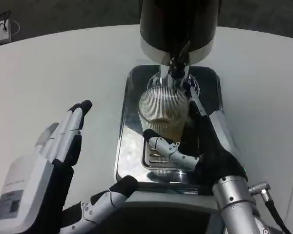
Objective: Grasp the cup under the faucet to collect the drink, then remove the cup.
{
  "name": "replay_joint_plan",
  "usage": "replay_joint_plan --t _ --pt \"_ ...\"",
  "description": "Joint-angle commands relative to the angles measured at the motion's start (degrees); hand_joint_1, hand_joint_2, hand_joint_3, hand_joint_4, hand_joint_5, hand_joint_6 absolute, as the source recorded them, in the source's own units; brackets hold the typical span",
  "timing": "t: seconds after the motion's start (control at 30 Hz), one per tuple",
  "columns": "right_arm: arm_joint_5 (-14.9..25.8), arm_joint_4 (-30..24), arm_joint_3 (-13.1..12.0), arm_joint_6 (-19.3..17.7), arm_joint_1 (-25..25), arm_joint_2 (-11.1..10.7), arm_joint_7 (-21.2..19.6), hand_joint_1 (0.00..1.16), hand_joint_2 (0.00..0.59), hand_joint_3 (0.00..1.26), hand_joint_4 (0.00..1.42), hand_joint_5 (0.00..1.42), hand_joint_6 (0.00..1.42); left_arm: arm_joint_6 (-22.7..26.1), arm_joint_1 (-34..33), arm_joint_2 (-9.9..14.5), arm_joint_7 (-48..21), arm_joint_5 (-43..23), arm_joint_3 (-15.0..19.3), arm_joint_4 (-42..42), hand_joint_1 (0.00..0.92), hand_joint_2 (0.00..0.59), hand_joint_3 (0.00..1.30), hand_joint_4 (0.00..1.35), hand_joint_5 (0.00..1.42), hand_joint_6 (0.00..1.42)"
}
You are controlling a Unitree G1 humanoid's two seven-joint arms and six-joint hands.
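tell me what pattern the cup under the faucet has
Clear glass cup with fine vertical ribs, seen in the head view.

Dim, grainy light; beyond my right hand point(212, 156) the steel tray point(129, 131) throws bright glare, and my left hand point(49, 170) looks softly blurred.

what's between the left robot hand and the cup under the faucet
Nothing visible. The left robot hand hangs open over bare table, left of the tray. The cup sits on the tray under the faucet, and the right robot hand is open beside it.
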Motion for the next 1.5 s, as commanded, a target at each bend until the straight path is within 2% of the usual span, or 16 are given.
replay_joint_plan --t 0.03,0.7,0.97,1.17,1.3,1.37,1.47,1.5 --pt "0.56 2.00 1.05 -0.07 -0.47 0.96 -0.72 0.63 0.223 0.00 0.01 0.03 0.15 0.79 0.60 0.60 -0.94 -1.02 1.10 -0.74 0.000 0.143 0.04 0.00 0.07 0.04" --pt "0.02 6.04 1.97 -0.18 -4.29 1.50 -4.16 0.69 0.230 0.00 0.04 0.06 0.16 1.37 0.46 0.30 -1.20 -1.61 1.54 -0.55 0.000 0.142 0.05 0.00 0.08 0.05" --pt "-0.40 7.25 2.79 -0.57 -4.72 1.84 -5.34 0.78 0.235 0.10 0.15 0.16 0.25 1.92 0.57 0.22 -1.34 -2.20 1.77 -0.84 0.000 0.142 0.05 0.00 0.08 0.05" --pt "0.70 8.34 2.34 -1.81 -5.08 2.28 -6.55 0.87 0.238 0.24 0.31 0.31 0.39 2.19 0.56 0.31 -1.44 -2.48 2.20 -0.85 0.000 0.143 0.05 0.00 0.09 0.05" --pt "2.05 9.08 1.80 -3.12 -5.58 2.69 -6.97 0.91 0.233 0.30 0.37 0.42 0.58 2.50 0.41 0.35 -1.64 -2.88 2.57 -0.80 0.000 0.143 0.05 0.00 0.09 0.06" --pt "2.22 9.40 1.79 -3.69 -5.82 2.88 -7.32 0.93 0.234 0.33 0.42 0.50 0.72 2.70 0.31 0.43 -1.77 -3.00 2.76 -1.01 0.000 0.143 0.05 0.00 0.09 0.06" --pt "2.53 10.12 1.77 -4.61 -6.29 3.33 -8.10 0.99 0.242 0.41 0.52 0.67 1.01 2.97 0.42 0.46 -1.88 -3.10 2.97 -1.43 0.000 0.143 0.05 0.00 0.09 0.06" --pt "2.72 10.28 1.68 -4.84 -6.36 3.48 -8.35 1.04 0.245 0.45 0.57 0.75 1.10 3.03 0.49 0.44 -1.91 -3.11 3.00 -1.53 0.000 0.143 0.05 0.00 0.09 0.06"
